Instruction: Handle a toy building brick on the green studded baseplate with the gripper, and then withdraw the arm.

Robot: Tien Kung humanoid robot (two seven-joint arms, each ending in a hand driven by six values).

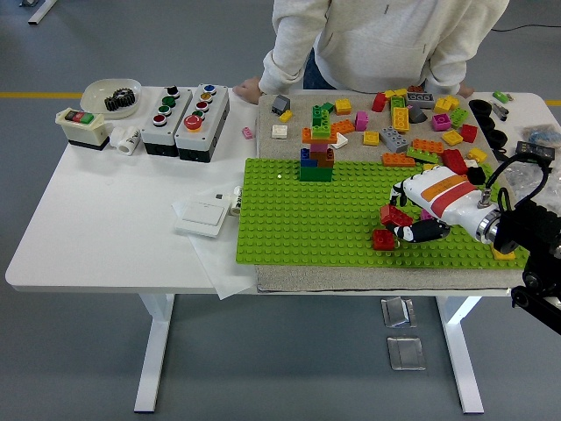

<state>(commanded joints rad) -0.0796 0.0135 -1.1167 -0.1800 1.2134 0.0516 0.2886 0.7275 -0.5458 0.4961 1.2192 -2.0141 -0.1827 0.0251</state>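
The right robot hand (405,224) enters from the right edge and lies low over the right part of the green studded baseplate (307,224). Its shell is white with an orange and a red stripe. Its dark fingers (421,231) are curled toward the left, with the tips around a red brick (383,239) held above the baseplate. A second red piece (394,216) is seated on the baseplate near the front edge, just below and in front of that brick.

The left arm is not visible.

The baseplate lies on a grey mat (351,279) on the white tabletop (105,228). A small stacked tower (316,158) of green, orange, blue and brown bricks stands near the back edge of the baseplate, well apart from the robot hand. Loose bricks (399,118) in mixed colours are scattered on the mat behind the baseplate. A yellow brick (502,254) sits at the right front corner of the baseplate, partly hidden by the arm.

On the left part of the tabletop: 2 push-button boxes (184,120), a switch box (82,127) with a red and a green button, a white bowl (110,93) holding a black gear, and a white flat unit (206,212) on a sheet of paper just beside the left edge of the baseplate.

A person in a light sweatshirt (386,39) stands at the far side, with both hands (248,87) resting on the tabletop edge near the mat's back corners.
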